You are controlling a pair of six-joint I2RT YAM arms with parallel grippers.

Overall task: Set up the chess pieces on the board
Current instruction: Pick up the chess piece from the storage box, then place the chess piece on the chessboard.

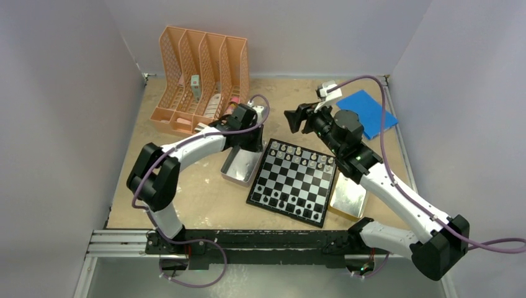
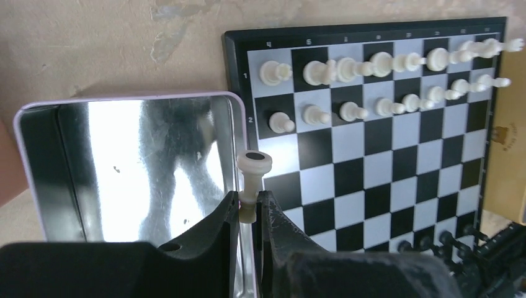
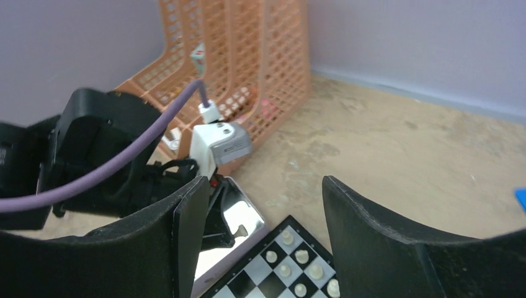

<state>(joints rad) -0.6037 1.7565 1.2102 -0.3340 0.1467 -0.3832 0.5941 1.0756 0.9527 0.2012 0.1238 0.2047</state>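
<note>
Gripper of left arm [image 2: 248, 214] around white piece [image 2: 253, 177]

Soft, even light from above fills the top view, leaving only faint shadows on the table [image 1: 205, 198]. In the left wrist view the metal tin [image 2: 142, 161] blazes with white glare at 9 o'clock. The white chessman [image 2: 253, 177] nipped in the left gripper [image 2: 248, 210] is crisp, while the white chess pieces [image 2: 434, 59] at 1 o'clock stretch and smear. At 6 o'clock in the right wrist view, the fingers [image 3: 378, 242] of the right gripper [image 3: 263, 192] look soft.
</note>
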